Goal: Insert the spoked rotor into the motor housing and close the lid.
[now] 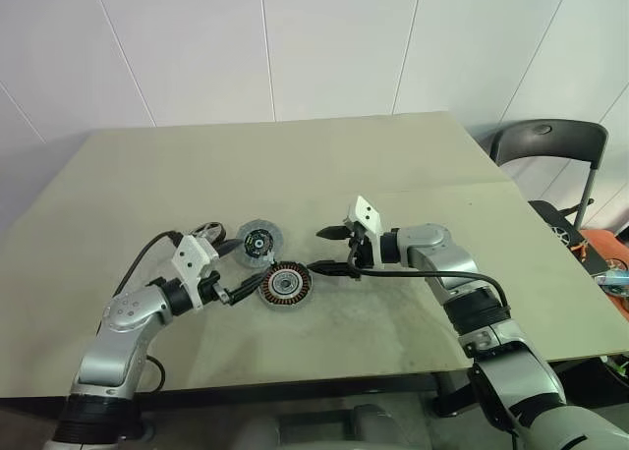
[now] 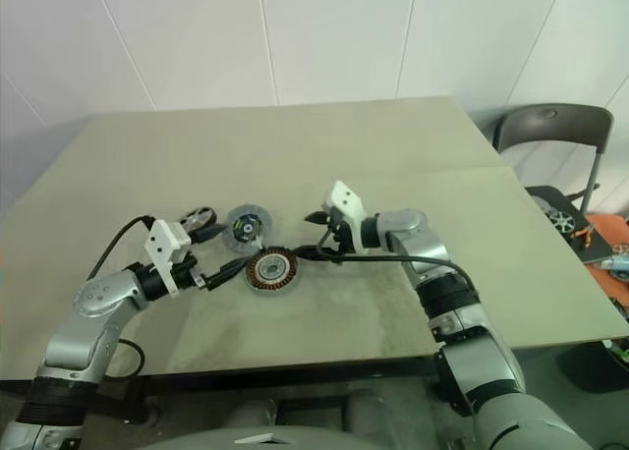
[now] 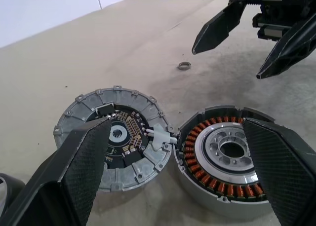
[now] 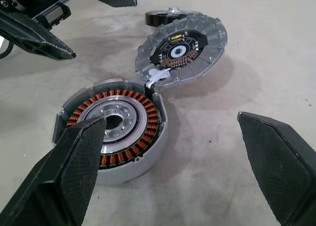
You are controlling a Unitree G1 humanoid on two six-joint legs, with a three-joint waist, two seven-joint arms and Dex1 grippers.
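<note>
Both fingers' sets spread, empty, flanking housing (image 1: 285, 286) mid-table (image 1: 295, 165); lid (image 1: 257, 242) touching it; edges far.

A large beige table (image 1: 295, 165) is seen against a white panelled wall (image 1: 324, 37) marked by thin seams. A join line is noted across the tabletop's right part. 1 dark grey chair (image 1: 548, 141) on metal legs is placed beyond the table's right corner.

Matt grey cast-metal motor housing (image 3: 224, 196), glossy copper windings (image 3: 197, 149), textured black plastic claw pads (image 3: 86, 159), scuffed matt table (image 1: 295, 165)
</note>
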